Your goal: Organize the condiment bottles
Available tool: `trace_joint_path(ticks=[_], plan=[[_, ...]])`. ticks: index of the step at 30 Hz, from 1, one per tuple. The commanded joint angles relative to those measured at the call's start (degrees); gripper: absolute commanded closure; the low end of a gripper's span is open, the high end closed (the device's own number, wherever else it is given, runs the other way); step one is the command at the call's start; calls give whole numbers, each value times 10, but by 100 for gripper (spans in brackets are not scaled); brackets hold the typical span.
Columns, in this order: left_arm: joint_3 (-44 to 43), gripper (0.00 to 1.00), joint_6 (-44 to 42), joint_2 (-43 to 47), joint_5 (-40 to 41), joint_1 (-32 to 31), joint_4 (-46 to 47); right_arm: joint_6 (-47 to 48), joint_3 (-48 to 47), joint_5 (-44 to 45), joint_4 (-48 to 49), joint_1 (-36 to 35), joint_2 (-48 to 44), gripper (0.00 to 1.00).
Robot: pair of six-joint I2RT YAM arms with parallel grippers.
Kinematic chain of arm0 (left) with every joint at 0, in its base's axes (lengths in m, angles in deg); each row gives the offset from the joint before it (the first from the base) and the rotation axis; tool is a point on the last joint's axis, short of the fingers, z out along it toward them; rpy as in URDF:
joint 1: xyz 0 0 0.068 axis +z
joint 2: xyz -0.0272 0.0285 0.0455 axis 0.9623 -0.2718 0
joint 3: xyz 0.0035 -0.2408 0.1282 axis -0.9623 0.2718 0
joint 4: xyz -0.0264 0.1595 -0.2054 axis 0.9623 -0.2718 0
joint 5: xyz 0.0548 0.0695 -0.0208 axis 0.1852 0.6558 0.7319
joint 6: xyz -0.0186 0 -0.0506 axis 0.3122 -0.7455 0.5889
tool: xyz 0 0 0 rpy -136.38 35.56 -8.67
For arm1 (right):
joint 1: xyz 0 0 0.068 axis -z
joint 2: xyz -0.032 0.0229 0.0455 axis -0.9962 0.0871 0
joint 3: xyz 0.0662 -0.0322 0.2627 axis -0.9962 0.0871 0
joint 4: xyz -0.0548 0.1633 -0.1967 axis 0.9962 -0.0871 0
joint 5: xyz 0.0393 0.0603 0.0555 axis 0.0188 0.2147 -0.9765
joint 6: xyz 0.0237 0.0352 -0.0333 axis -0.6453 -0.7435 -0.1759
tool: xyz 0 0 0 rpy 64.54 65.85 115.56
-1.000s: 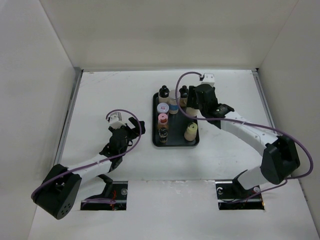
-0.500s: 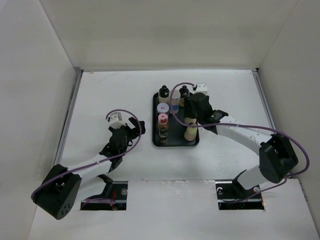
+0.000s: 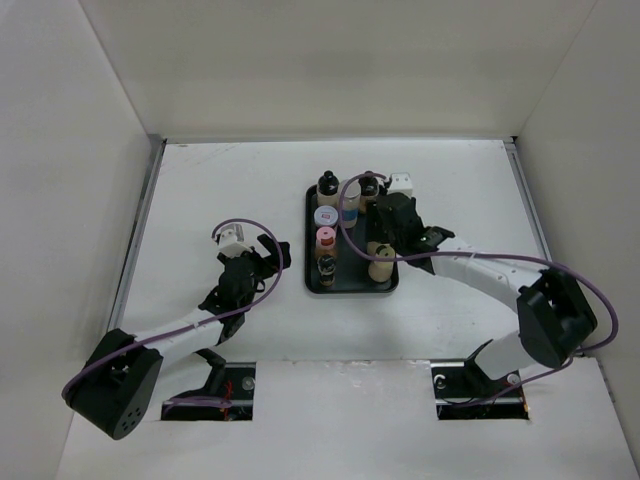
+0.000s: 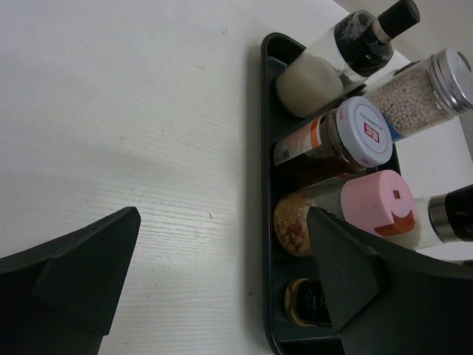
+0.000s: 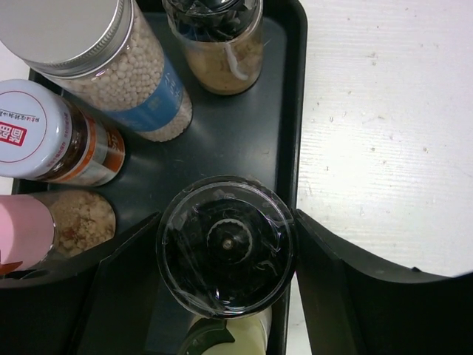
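The condiment bottles stand in a black tray (image 3: 350,282). My right gripper (image 3: 388,228) is over the tray's right side, opening around a black grinder bottle (image 5: 225,244) with a clear cap; its fingers (image 5: 318,259) are on both sides. A cream bottle (image 5: 225,339) stands just in front of it. Around it are a silver-capped, blue-labelled jar (image 5: 96,59), a white-lidded brown jar (image 5: 33,133), a pink-capped jar (image 5: 22,229) and a black-topped bottle (image 5: 218,37). My left gripper (image 3: 268,255) is open and empty, above the table left of the tray.
The left wrist view shows the tray's left rim (image 4: 267,111), with a small gold-rimmed black jar (image 4: 310,303) at its near end. White walls enclose the table on three sides. Purple cables loop over both arms.
My right gripper has moved from the tray's back right corner toward its near right side, with the grinder bottle between its fingers. The left arm has not moved.
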Motion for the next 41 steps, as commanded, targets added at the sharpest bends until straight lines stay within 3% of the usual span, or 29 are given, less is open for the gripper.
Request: trace_joint_path(ticks=[1, 4, 12, 19, 23, 28, 41], plan=[[0, 0, 5, 8, -1, 2, 30, -11, 11, 9, 24, -7, -21, 27], [0, 0, 5, 6, 0, 2, 26, -11, 13, 11, 28, -7, -24, 16], [-14, 0, 6, -10, 10, -1, 11, -4, 7, 16, 56, -10, -79, 0], [-48, 0, 6, -42, 20, -3, -38, -25, 95, 35, 172, 38, -182, 0], [-55, 0, 6, -48, 30, 3, -50, -111, 170, 75, 225, 129, -209, 0], [-56, 0, 5, -41, 55, 4, -58, -192, 218, 27, 246, 225, -181, 0], [-68, 0, 0, -43, 91, 17, -82, -220, 288, -3, 346, 209, -122, 0]])
